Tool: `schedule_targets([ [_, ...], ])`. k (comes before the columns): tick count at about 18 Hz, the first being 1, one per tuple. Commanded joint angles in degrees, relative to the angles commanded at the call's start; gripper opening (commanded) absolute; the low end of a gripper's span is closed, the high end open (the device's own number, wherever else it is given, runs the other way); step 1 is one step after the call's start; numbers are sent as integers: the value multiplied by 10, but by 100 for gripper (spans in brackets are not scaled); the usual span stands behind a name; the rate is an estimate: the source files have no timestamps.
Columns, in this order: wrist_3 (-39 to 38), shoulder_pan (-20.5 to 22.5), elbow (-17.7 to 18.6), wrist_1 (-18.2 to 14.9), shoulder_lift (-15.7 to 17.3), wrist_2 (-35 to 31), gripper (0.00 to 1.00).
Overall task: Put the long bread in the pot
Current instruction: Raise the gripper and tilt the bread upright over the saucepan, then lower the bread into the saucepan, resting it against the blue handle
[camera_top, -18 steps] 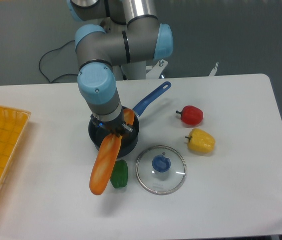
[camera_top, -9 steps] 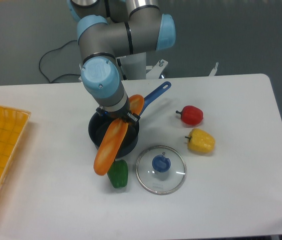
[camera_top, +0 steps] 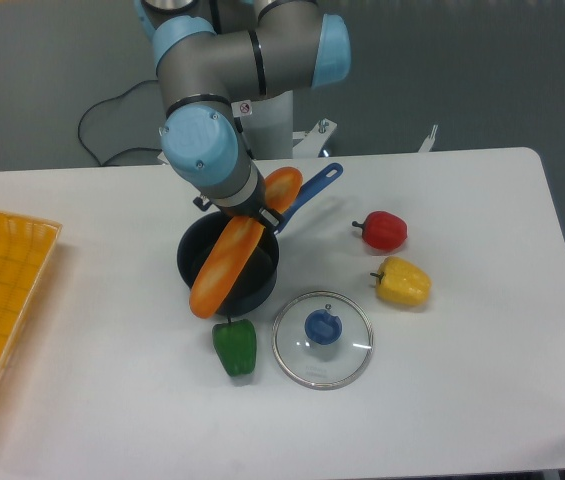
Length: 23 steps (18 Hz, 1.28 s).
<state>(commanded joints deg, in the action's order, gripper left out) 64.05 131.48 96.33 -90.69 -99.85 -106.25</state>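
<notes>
One gripper point(camera_top: 258, 212), its fingers hidden from you by the wrist, is clamped on the long bread point(camera_top: 227, 266), which slants above the pot point(camera_top: 258, 280), covering much of its opening.

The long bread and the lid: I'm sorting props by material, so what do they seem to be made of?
The long bread looks like moulded plastic: smooth, glossy orange-golden skin with a bright highlight and no crumb texture. The lid seems to be clear glass or clear plastic, since the table shows through it, with a thin metallic-looking rim and a blue, probably plastic, knob.
</notes>
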Motion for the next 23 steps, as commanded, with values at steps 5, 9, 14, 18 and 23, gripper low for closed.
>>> schedule_targets([
  [5,18,11,1,-10,12,-4,1],
  [9,40,10,6,-16,14,-12,2],
  [14,35,6,7,-14,11,-13,3],
  [18,19,4,15,-12,7,-13,4],
  [23,-16,-6,18,-11,-8,-19,4],
])
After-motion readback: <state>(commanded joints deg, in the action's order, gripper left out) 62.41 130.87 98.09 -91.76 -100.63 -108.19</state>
